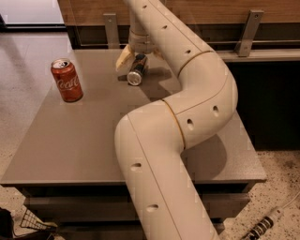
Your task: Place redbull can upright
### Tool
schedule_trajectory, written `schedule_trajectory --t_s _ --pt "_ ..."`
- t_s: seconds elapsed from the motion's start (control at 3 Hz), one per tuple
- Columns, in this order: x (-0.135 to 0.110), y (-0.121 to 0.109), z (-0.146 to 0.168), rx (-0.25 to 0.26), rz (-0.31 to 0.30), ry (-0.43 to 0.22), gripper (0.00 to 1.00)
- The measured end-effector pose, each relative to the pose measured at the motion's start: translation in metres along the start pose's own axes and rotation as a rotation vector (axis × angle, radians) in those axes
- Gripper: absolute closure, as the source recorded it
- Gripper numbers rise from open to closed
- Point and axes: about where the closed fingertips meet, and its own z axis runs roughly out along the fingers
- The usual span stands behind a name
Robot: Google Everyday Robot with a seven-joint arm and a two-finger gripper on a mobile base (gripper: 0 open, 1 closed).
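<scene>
The redbull can (136,70) lies tilted on its side in the upper middle of the frame. It is on the far part of the grey table (70,140), with its silver end turned toward the lower left and its dark body running up and back toward the claw (131,60). The claw comes down at the top centre of the frame and stands right over and around the can's upper end, a pale cream part of it showing just left of the can. The claw is not pinching the can, only set about it, still wide open. A dark shadow lies on the table beside and below the can. The big cream arm (187,117) rises from the bottom centre, bends out to the right, then swings back up and left to the claw, covering much of the table's right half. A red Coca-Cola can (67,80) stands upright at the left of the frame, well apart from the redbull can, near the table's left edge. Behind the table, two metal brackets (246,30) stand against a wooden panel (215,14) along the top. A wire basket (33,220) shows at the lower left and a power strip (262,227) lies on the speckled floor (281,178) at the lower right.
</scene>
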Motion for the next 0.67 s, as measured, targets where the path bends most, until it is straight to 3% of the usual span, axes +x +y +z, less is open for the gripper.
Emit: schedule_trajectory --t_s 0.33,0.67 --pt "0.0009 -0.0012 0.0091 -0.006 0.011 0.015 0.18" --pt "-0.0073 0.0011 0.0130 -0.012 0.010 -0.012 0.41"
